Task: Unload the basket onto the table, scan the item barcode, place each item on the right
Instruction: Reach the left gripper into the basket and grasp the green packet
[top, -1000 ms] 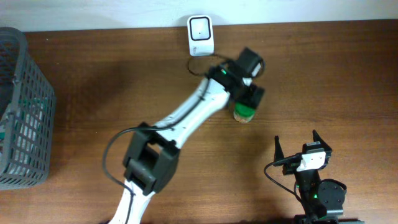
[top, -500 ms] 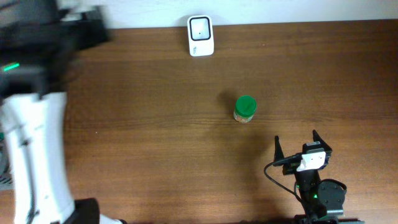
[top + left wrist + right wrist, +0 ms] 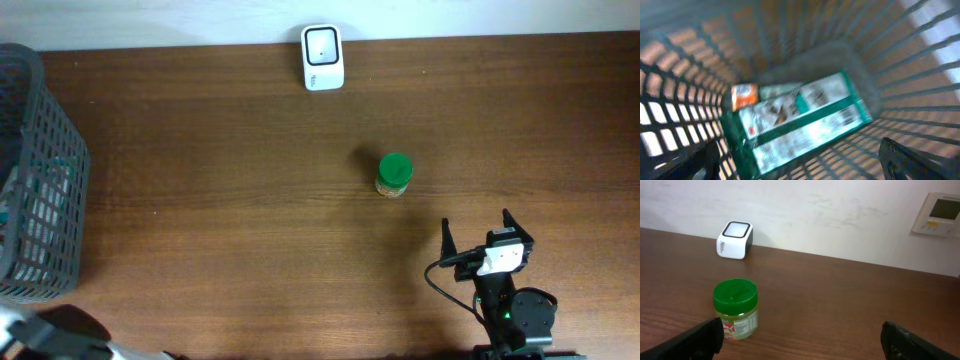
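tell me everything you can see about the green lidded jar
The jar is small and round, with a green lid over a clear body holding pale yellow-green contents, and a printed label with a red patch. It stands upright on the wooden table, apart from the white scanner. Only the table touches it.

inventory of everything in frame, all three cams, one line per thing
scanner: 1, white with black face, far edge of table, centre
jar: 1, green lid, yellowish contents, upright, mid-table
basket: 1, grey plastic, left edge of table
packet: 1, green and white, lying in basket
small item: 1, orange label, in basket beside packet; too blurred to identify
wall panel: 1, beige, wall behind table
table: 1, dark brown wood
left end effector: 1, black, open, over basket contents
right end effector: 1, black, open, empty, facing jar
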{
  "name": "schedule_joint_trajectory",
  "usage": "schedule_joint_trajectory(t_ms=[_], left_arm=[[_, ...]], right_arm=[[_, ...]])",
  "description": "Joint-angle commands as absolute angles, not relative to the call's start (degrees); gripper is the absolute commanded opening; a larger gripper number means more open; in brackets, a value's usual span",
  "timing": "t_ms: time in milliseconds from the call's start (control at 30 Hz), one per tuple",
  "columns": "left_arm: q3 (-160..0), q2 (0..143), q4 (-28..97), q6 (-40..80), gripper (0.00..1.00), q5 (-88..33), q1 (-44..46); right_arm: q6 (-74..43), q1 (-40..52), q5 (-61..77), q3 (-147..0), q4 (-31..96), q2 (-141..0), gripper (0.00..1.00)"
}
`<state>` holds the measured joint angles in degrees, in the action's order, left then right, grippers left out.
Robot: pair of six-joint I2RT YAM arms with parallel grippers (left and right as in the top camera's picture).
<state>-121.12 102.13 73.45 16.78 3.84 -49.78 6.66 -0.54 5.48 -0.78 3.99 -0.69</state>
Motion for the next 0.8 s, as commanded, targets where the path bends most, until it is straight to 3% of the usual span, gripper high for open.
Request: schedule_joint_trajectory(t_ms=[0, 333, 767], left_arm=[[-115.2, 106.56, 71.77, 15.35, 0.99, 2.31, -52.12], [-105.34, 117.36, 55.9, -17.63, 1.0, -4.97, -52.31], [-105.01, 127.07, 50.63, -24.12, 0.95, -8.03, -52.29]], right_arm=[[6.63, -0.34, 5.54, -0.32, 4.05, -0.36, 0.98], [6.63, -0.34, 5.56, -0.32, 4.03, -0.36, 0.98], [6.63, -0.34, 5.54, -0.32, 4.05, -0.36, 0.98]])
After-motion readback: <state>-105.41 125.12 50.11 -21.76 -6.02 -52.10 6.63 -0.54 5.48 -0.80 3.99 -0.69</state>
